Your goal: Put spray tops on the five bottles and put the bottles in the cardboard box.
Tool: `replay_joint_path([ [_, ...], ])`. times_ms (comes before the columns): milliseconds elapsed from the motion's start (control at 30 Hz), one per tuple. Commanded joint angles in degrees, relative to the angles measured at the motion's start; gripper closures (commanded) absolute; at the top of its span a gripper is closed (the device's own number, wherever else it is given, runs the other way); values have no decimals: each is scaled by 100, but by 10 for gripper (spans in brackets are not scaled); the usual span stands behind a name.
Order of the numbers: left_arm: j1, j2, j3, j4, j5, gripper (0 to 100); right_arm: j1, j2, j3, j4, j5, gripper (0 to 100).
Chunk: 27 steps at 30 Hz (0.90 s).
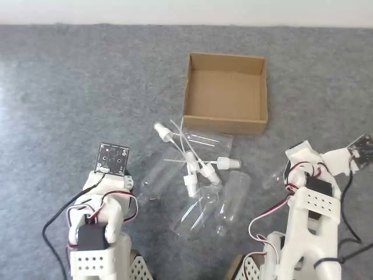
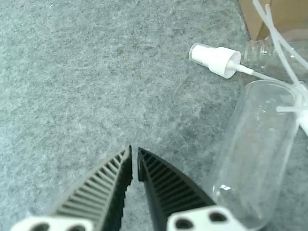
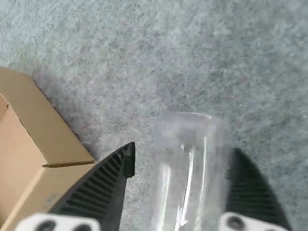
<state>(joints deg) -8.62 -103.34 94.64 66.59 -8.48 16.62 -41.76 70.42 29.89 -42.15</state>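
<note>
One tool (image 3: 184,150) astride a bottle (image 3: 185,192)

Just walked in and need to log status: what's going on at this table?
Clear bottles and loose spray tops lie piled in front of the box, which is empty. The right gripper is open around one bottle lying apart from the pile, not clamped on it. The left gripper is shut and empty, above the table beside the pile.

Bottles (image 1: 233,195), spray tops (image 1: 201,169) clutter cardboard box (image 1: 225,124) front.
</note>
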Motion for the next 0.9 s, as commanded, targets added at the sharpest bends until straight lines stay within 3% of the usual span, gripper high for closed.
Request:
replay_joint_path([
  [0,-18,-105,-48,-193,-62,981,40,-268,-88,-66,220,669],
  [200,-18,-105,-48,-193,-62,981,92,-444,-132,-40,756,669],
  [533,-9,-105,-48,-193,-62,981,163,-2651,-281,1543,2215,670],
  [733,-9,-105,-48,-193,-62,981,22,-3996,-281,2510,4167,670],
  [867,-9,-105,-48,-193,-62,981,-180,-4505,-281,3108,4580,670],
])
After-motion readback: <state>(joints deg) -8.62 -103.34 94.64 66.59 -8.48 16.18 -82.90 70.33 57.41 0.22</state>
